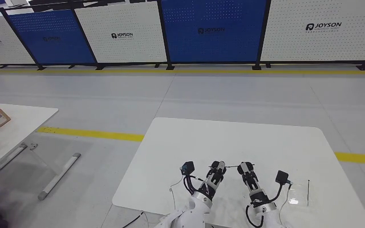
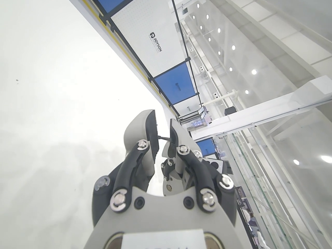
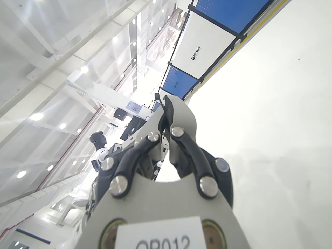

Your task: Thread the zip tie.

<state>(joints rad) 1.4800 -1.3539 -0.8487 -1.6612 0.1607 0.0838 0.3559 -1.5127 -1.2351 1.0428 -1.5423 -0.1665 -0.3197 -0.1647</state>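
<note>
Left hand, at 6 o'clock on the white table, stands released, the thin black plastic zip tie crossing between its parted fingers; right hand, at its 3 o'clock, clenches that tie.

A white bench stands on a pale grey floor. A yellow line runs across the floor and passes behind the bench. A second yellow line lies along the foot of a row of partitions. The partitions are perforated panels in black frames, blue panels alternating with white panels. At the left edge stands another white table, with its grey foot bar resting on the floor. Overhead, the ceiling is white, crossed by broad beams and dotted with round lamps that shine brightly. Glass panes rise beyond the partitions.
</note>
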